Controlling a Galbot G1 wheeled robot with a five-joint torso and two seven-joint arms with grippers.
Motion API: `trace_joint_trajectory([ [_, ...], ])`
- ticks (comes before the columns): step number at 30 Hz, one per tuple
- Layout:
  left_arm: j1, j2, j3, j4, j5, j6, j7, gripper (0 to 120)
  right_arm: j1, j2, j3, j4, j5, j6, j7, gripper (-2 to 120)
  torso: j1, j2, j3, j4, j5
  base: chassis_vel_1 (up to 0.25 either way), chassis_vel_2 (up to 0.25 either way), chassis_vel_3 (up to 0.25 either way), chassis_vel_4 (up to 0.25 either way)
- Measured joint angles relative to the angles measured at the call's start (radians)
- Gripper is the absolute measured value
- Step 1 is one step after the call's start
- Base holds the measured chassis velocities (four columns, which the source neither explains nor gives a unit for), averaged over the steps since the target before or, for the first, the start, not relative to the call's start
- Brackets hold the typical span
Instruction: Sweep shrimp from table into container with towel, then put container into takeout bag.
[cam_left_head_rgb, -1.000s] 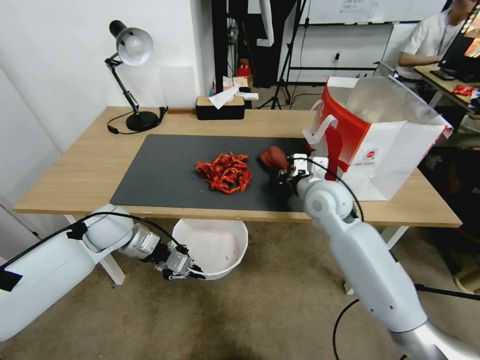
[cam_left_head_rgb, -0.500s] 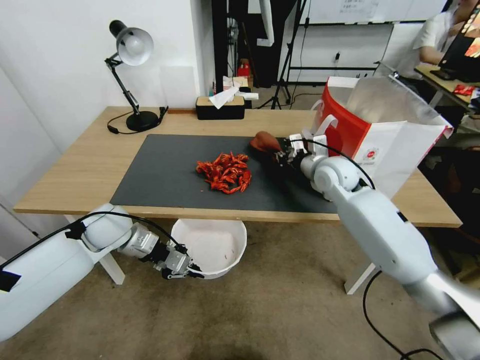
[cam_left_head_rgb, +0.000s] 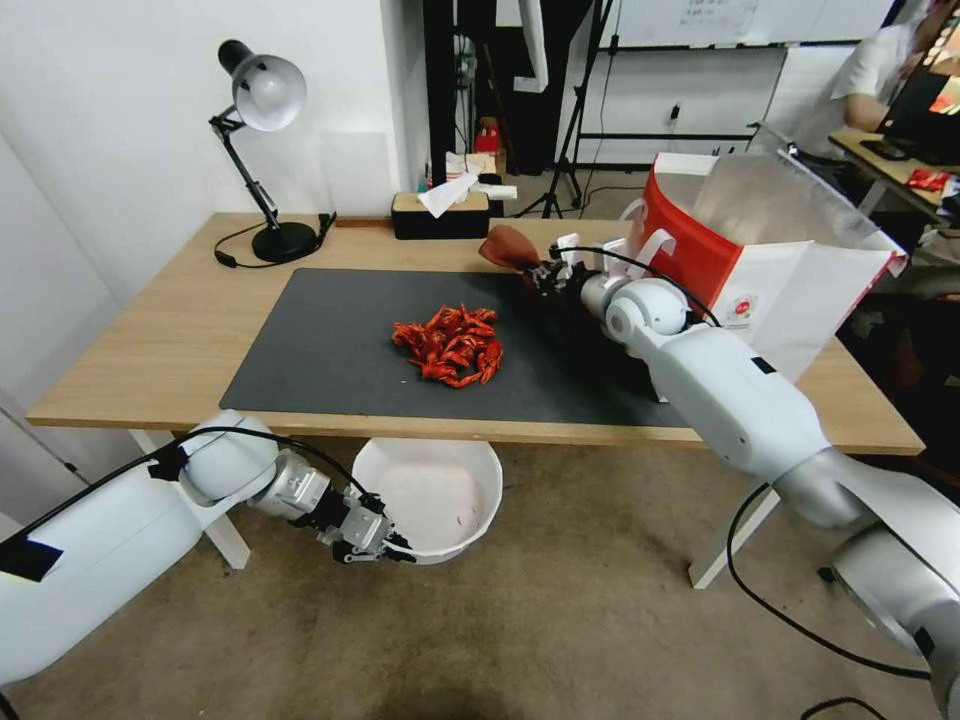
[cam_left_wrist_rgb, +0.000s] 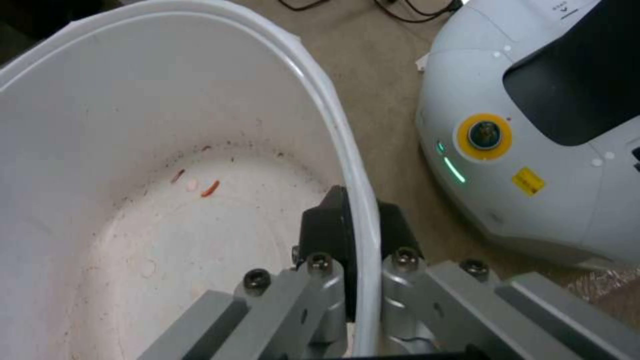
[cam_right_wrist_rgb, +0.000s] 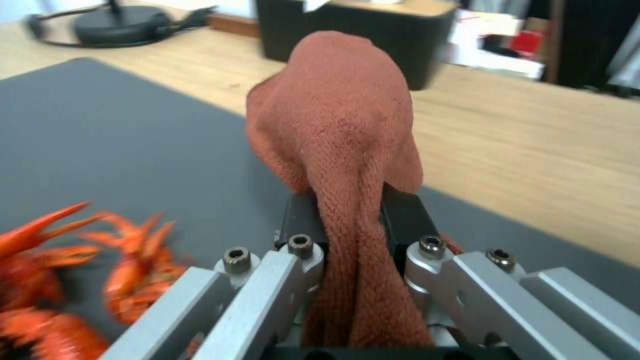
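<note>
The right gripper (cam_left_head_rgb: 535, 268) is clamped on the towel (cam_left_head_rgb: 507, 246), its jaws pinching a gathered fold so that the loose lump bulges out past the fingertips, raised above the far edge of the dark mat (cam_left_head_rgb: 330, 345). Just below and toward the robot from that claw lies the pile of shrimp (cam_left_head_rgb: 450, 345), heaped together on the mat in the middle of the table (cam_left_head_rgb: 150, 350). Behind the arm, on its outer side, the takeout bag (cam_left_head_rgb: 790, 290) stands open. Down below the table's near edge, the left gripper (cam_left_head_rgb: 385, 545) is closed on the rim of the container (cam_left_head_rgb: 430, 500), one finger inside the wall and one outside, holding the bowl under the edge. The towel looks soft and floppy, so it would probably push best bunched and pressed low. The shrimp seem light, glossy and leggy, likely to snag or scatter, and the thin bowl may flex at a one-sided rim grip.
</note>
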Motion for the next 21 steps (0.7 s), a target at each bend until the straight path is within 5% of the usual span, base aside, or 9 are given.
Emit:
trace_joint_trajectory([
  [21,-0.037,-0.011,0.023,0.011,0.001,0.003,0.004,0,0.041,0.039,-0.14,-0.139,0.012,0.122,-0.202,8,0.0,0.0,0.0,0.0001,0.0,0.0,0.0,0.0,0.0],
])
